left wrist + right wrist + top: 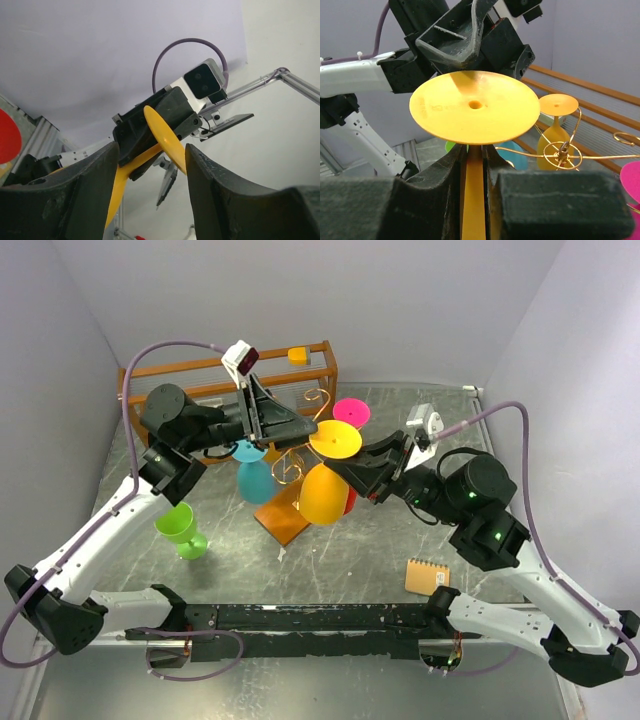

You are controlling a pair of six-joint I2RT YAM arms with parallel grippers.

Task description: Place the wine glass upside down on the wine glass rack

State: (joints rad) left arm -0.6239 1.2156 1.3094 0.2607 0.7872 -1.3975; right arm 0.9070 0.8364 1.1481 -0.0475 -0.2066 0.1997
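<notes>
The yellow wine glass [325, 492] is held upside down, its foot disc [335, 438] on top. My right gripper [347, 470] is shut on its stem [473, 200] just under the foot [475, 107]. My left gripper [303, 426] is open, level with the foot; in the left wrist view its fingers [225, 200] stand either side of the foot's edge [165, 140] without touching it. The gold wire rack [290, 466] stands just left of the glass on its orange-brown base [283, 522]. Its wire arms also show in the right wrist view [560, 152].
A teal glass [255, 478] hangs upside down at the rack's left, a pink glass foot [352, 412] at its back right. A green glass [182, 530] stands at the left. A notepad [428, 576] lies front right. The wooden slatted shelf [200, 390] holds a small orange block [297, 355].
</notes>
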